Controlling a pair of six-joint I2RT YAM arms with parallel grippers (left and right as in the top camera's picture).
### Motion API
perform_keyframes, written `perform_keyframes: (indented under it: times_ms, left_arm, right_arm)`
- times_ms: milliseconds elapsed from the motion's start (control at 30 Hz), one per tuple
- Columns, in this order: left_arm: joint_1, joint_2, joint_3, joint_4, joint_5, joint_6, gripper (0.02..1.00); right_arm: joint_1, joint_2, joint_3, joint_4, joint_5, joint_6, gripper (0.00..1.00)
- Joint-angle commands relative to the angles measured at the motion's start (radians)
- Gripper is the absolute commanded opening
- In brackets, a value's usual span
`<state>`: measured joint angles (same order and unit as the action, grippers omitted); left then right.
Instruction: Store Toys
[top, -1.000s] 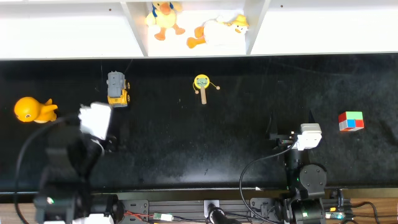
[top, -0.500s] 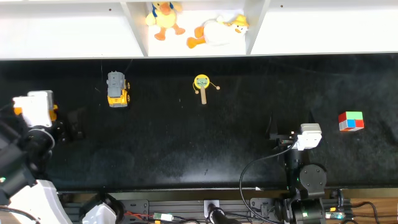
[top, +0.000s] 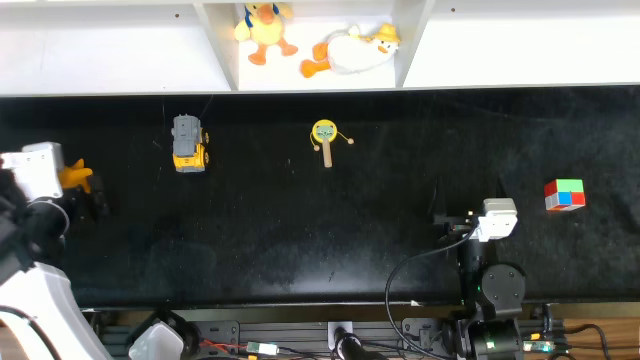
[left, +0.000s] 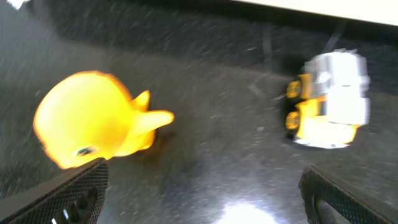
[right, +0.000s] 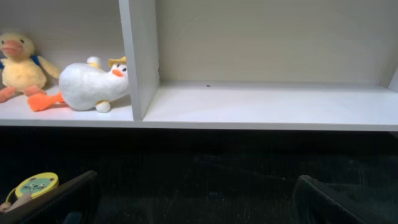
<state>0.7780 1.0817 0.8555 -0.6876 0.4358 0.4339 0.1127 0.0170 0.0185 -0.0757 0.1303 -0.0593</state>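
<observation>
Hovering above the orange duck (left: 93, 127), which sits on the black table (left: 217, 56) at its far left end, well apart from the shelf (top: 110, 50), I judge it light and hollow. Its smooth, rounded shell would give a little under pressure and could squirt out of a careless pinch. I would take it across the widest part of the round body, not by the thin pointed bit that sticks out toward the toy truck (left: 329, 102). Whether that bit is a beak or a tail I cannot say, since the view is smeared. My left claw (left: 199, 199) is spread wide and holds nothing, with one finger on the duck's side and the other toward the truck. From above, my own wrist covers most of the duck and leaves an orange sliver (top: 75, 177) beside it. The duck's underside and far flank are hidden from me. My right claw (right: 199, 202) hangs parted and empty, facing the shelf.
</observation>
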Motion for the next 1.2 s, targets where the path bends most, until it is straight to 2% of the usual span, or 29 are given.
perform_keyframes:
  times_ms: [33, 167, 500, 700, 900, 1000, 1100, 1200]
  left_arm:
    - [0.048, 0.073, 0.022, 0.006, -0.047, 0.100, 0.998]
    - [0.067, 0.097, 0.022, 0.056, -0.136, 0.113, 0.998]
    - [0.135, 0.147, 0.023, 0.144, -0.122, 0.113, 0.996]
    - [0.134, 0.266, 0.052, 0.220, -0.043, 0.121, 0.996]
    - [0.130, 0.378, 0.099, 0.244, -0.040, 0.156, 0.996]
    - [0.130, 0.402, 0.112, 0.253, -0.011, 0.173, 1.000]
    - [0.130, 0.403, 0.114, 0.264, -0.010, 0.172, 0.950]
    - [0.130, 0.403, 0.114, 0.272, -0.008, 0.173, 0.947]
  right_arm:
    - [-0.001, 0.002, -0.013, 0.006, -0.008, 0.003, 0.996]
    - [-0.001, 0.002, -0.013, 0.006, -0.008, 0.003, 0.996]
    - [-0.001, 0.002, -0.013, 0.006, -0.008, 0.003, 0.996]
    - [-0.001, 0.002, -0.013, 0.006, -0.008, 0.003, 0.993]
    - [-0.001, 0.002, -0.013, 0.006, -0.008, 0.003, 0.993]
    - [-0.001, 0.002, -0.013, 0.006, -0.008, 0.003, 0.996]
    - [-0.001, 0.002, -0.013, 0.006, -0.008, 0.003, 0.993]
    - [-0.001, 0.002, -0.013, 0.006, -0.008, 0.003, 0.996]
